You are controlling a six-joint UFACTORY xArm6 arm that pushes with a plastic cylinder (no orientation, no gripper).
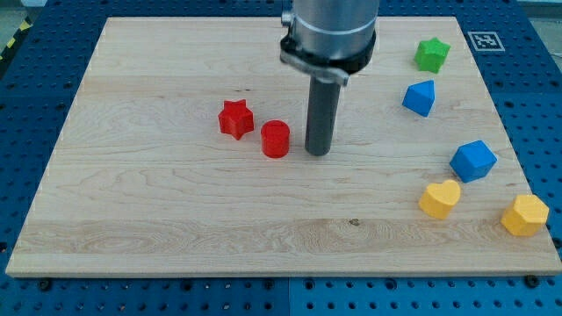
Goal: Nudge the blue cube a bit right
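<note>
The blue cube (473, 161) sits on the wooden board (176, 219) at the view's right, just above a yellow heart-shaped block (439, 199). My tip (318, 153) rests on the board near the middle, well to the left of the blue cube and not touching it. A red cylinder (275, 139) stands just left of my tip, with a small gap between them.
A red star (235, 118) lies left of the red cylinder. A blue triangular block (420, 97) and a green star (431, 54) sit at the upper right. A yellow hexagon block (525, 215) lies near the board's lower right edge.
</note>
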